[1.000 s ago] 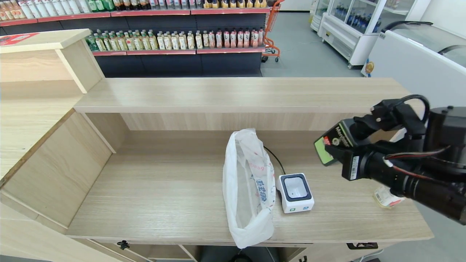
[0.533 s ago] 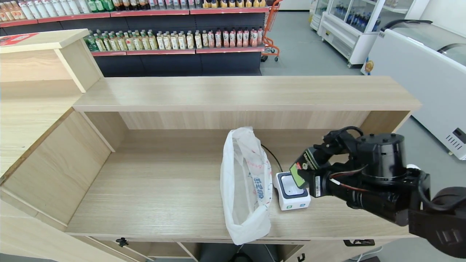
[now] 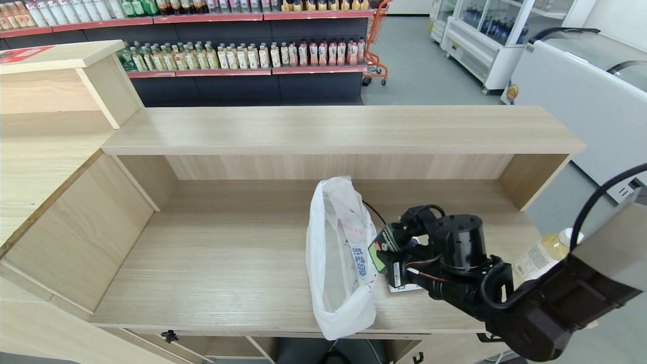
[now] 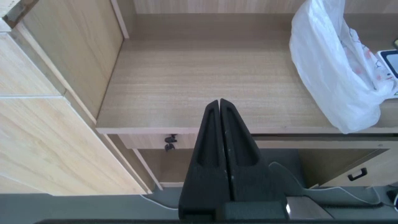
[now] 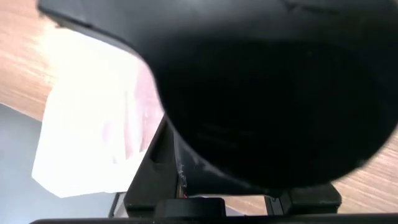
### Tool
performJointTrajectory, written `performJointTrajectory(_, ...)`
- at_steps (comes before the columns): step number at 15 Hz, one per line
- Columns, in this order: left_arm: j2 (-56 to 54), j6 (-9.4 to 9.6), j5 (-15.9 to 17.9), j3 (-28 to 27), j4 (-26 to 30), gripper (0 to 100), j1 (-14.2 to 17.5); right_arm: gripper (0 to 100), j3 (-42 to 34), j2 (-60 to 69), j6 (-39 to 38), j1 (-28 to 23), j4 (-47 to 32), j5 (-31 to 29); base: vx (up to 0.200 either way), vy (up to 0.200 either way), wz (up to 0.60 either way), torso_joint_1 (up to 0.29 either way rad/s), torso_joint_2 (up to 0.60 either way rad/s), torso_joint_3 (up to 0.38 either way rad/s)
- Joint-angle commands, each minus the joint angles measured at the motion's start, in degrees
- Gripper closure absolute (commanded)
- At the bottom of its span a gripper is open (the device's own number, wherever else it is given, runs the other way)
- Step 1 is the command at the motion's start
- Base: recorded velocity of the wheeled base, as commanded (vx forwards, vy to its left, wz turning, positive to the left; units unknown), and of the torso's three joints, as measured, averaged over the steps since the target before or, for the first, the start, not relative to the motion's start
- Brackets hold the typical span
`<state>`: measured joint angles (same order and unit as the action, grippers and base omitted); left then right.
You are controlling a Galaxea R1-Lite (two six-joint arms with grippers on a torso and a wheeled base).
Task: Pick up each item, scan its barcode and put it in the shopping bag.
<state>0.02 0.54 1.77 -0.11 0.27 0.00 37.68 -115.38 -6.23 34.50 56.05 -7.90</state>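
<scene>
- White plastic shopping bag (image 3: 339,263): stands open-mouthed on the wooden counter (image 3: 217,263).
- Right gripper (image 3: 391,247): clamped on a dark container (image 3: 376,256) with a green face, held just beside the bag's right rim.
- Barcode scanner (image 3: 404,288): just right of the bag, largely covered by the gripper.
- Left gripper (image 4: 219,140): fingers pressed together, empty, off the counter's front edge, well apart from the bag.
- Pale bottle (image 3: 543,255): well right of the bag.
</scene>
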Motion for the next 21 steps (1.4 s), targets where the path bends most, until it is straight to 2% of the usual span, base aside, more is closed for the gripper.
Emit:
performJointTrajectory(1, 0.06, -0.01, -0.01, 0.02, 0.00, 100, 0.00, 100, 1.08, -6.61, 1.75, 0.22, 1.69, 1.92, 0.000, 0.000, 0.00, 0.000, 0.00, 0.000)
performJointTrajectory(5, 0.06, -0.01, -0.01, -0.07, 0.00, 100, 0.00, 100, 1.96, -13.38, 2.89, 1.18, 8.28, 2.27, 0.000, 0.000, 0.00, 0.000, 0.00, 0.000)
performJointTrajectory(9, 0.06, -0.01, -0.01, 0.02, 0.00, 100, 0.00, 100, 4.07, -17.16, 4.38, 1.10, 8.99, 2.27, 0.000, 0.000, 0.00, 0.000, 0.00, 0.000)
performJointTrajectory(14, 0.06, -0.01, -0.01, -0.07, 0.00, 100, 0.00, 100, 10.57, -21.90, 6.41, 1.89, 8.90, 2.19, 0.000, 0.000, 0.00, 0.000, 0.00, 0.000)
performJointTrajectory(18, 0.06, -0.01, -0.01, -0.07, 0.00, 100, 0.00, 100, 10.22, -23.13, 6.67, 1.89, 8.99, 2.01, 0.000, 0.000, 0.00, 0.000, 0.00, 0.000)
performJointTrajectory(19, -0.02, -0.01, -0.01, 0.02, 0.00, 100, 0.00, 0, 10.40, -23.22, 6.67, 1.89, 9.07, 2.01, 0.000, 0.000, 0.00, 0.000, 0.00, 0.000)
performJointTrajectory(21, -0.02, -0.01, -0.01, 0.02, 0.00, 100, 0.00, 0, 10.66, -22.87, 6.67, 1.89, 9.07, 2.10, 0.000, 0.000, 0.00, 0.000, 0.00, 0.000)
